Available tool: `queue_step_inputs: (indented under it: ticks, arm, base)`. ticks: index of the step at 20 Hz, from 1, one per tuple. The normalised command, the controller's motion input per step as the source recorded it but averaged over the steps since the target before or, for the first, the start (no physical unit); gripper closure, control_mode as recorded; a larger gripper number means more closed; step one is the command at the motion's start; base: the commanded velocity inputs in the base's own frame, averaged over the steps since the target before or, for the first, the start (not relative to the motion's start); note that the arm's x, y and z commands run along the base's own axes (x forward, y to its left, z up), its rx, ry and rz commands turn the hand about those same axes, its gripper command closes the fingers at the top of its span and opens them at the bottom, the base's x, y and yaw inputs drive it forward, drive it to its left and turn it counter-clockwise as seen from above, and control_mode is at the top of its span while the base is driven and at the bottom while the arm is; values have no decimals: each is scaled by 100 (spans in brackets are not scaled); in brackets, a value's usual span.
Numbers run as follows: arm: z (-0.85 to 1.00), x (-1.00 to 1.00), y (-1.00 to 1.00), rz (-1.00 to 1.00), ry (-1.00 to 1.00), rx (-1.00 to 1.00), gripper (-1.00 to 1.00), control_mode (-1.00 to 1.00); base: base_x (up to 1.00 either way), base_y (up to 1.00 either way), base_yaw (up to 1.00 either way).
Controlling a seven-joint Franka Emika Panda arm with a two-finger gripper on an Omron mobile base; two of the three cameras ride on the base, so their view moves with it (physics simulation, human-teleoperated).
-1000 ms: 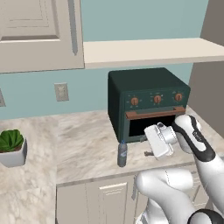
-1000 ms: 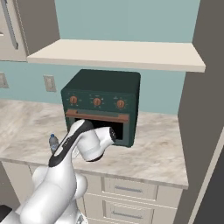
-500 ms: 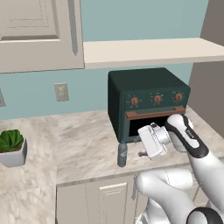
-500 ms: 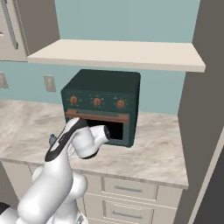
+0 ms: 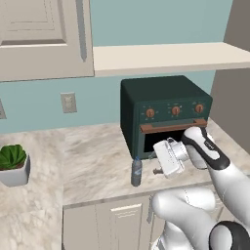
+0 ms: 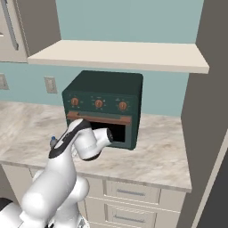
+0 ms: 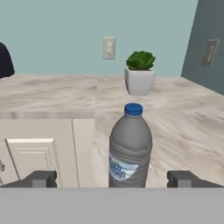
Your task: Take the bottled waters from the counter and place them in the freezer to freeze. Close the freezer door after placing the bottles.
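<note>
Grey bottle point(image 7: 130, 146) stands upright on the counter point(image 5: 93, 161) near its front edge, just left of the toaster oven point(image 5: 166, 112). Gripper point(image 5: 157, 166) has swung left over the last second and now faces the bottle, which sits right of centre between the fingertips point(image 7: 41, 178) in the hand view. Jaws wide apart, nothing held. Looks like a pre-grasp line-up; first pick not yet made.
</note>
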Motion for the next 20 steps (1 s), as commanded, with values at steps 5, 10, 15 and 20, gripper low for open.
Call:
queue_step_inputs:
  ticks: [5, 10, 15, 20]
  arm:
    - [-5, 28, 0, -1, 0, 0, -100, -100]
    - [-17, 2, 0, 0, 0, 0, -100, -100]
    - [-14, 0, 6, 0, 0, 1, -100, -100]
    - [-6, 0, 26, 0, 1, 0, -100, -100]
  base:
    - [0, 0, 0]
    - [0, 0, 0]
    - [0, 0, 0]
    - [0, 0, 0]
